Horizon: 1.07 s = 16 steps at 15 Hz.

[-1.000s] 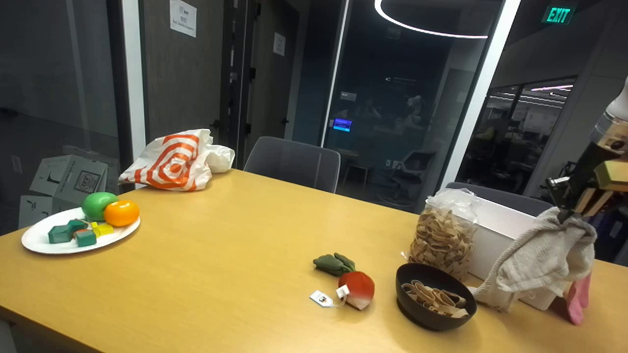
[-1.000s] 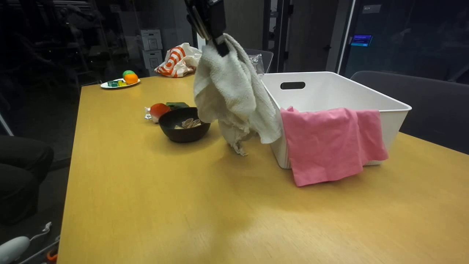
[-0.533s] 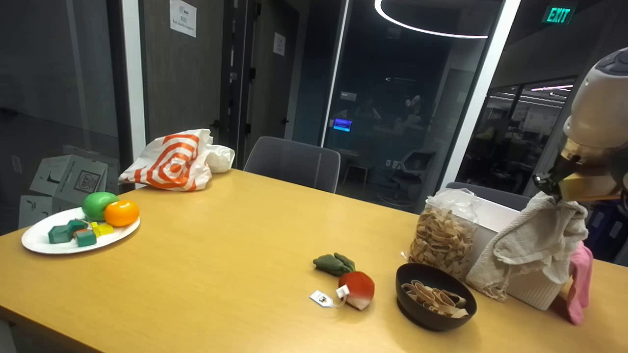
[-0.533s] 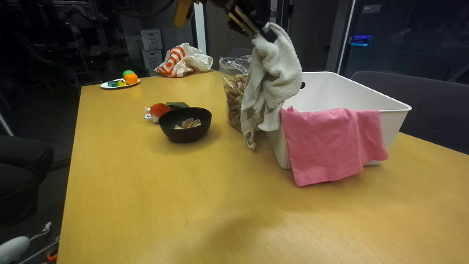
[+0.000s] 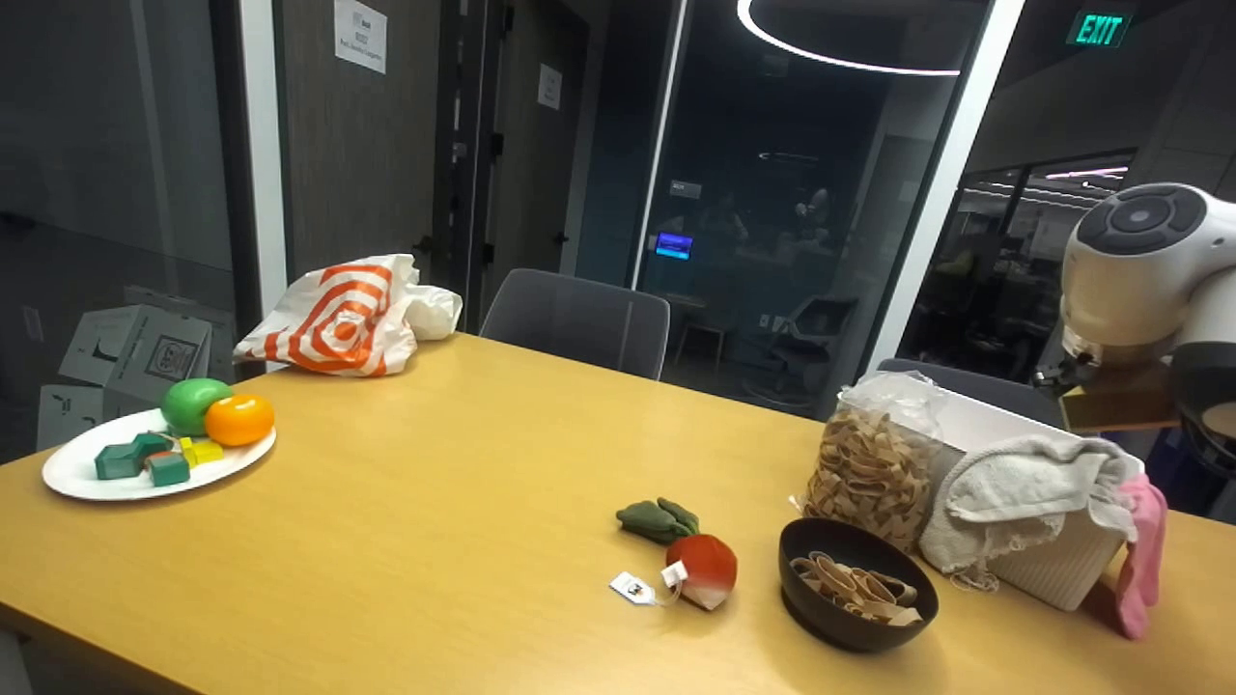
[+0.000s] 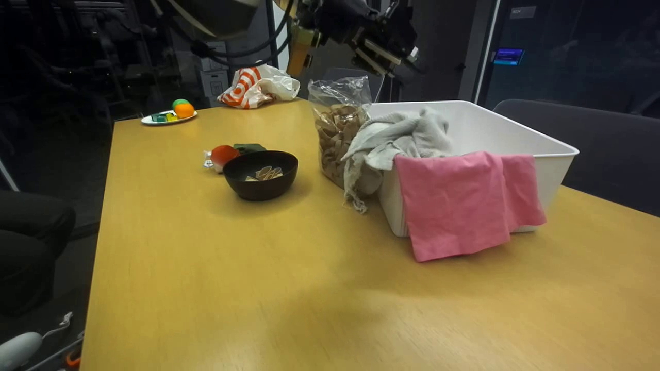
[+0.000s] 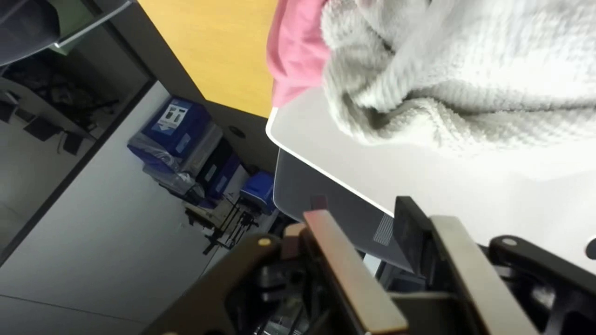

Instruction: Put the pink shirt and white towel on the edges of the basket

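Over adjoining edges of the white basket (image 6: 553,172) we saw the pink shirt (image 6: 469,206) and the towel (image 6: 399,136), the towel rumpled, its fringe hanging outside. Above, our end effector (image 7: 364,207) hung with its fingers apart, clear of the towel. A black bowl (image 6: 260,186) sat nearby on the table (image 6: 247,283).

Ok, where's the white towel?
In an exterior view, the white towel hangs over the left edge of the basket, between the bag of brown strips and the pink shirt.
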Motion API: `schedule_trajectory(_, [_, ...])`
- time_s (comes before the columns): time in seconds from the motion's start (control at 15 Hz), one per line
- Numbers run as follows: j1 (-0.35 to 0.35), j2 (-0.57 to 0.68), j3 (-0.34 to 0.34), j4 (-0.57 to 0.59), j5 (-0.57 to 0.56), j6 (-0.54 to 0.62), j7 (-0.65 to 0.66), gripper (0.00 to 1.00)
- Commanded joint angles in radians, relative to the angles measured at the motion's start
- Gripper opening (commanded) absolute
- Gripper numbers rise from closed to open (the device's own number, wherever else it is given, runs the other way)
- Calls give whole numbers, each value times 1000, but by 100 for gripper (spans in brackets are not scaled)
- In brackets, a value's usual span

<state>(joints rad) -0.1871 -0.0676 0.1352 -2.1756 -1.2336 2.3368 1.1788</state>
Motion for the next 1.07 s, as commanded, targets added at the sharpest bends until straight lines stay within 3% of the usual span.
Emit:
schedule_trajectory(0.0, [67,73,-71,38,1,-6,50,73])
schedule_trajectory(0.2, [93,93,-101,40,9,-1,72,97])
schedule_trajectory(0.53, [122,17,-114,14,104,9,8,100])
schedule_trajectory(0.67, [134,-35,-112,-8,228,6,-89,100])
schedule_trajectory(0.87, [161,-118,-118,-31,503,3,-329,100])
schedule_trajectory(1.0, [170,-176,-108,-24,655,-60,-461,100])
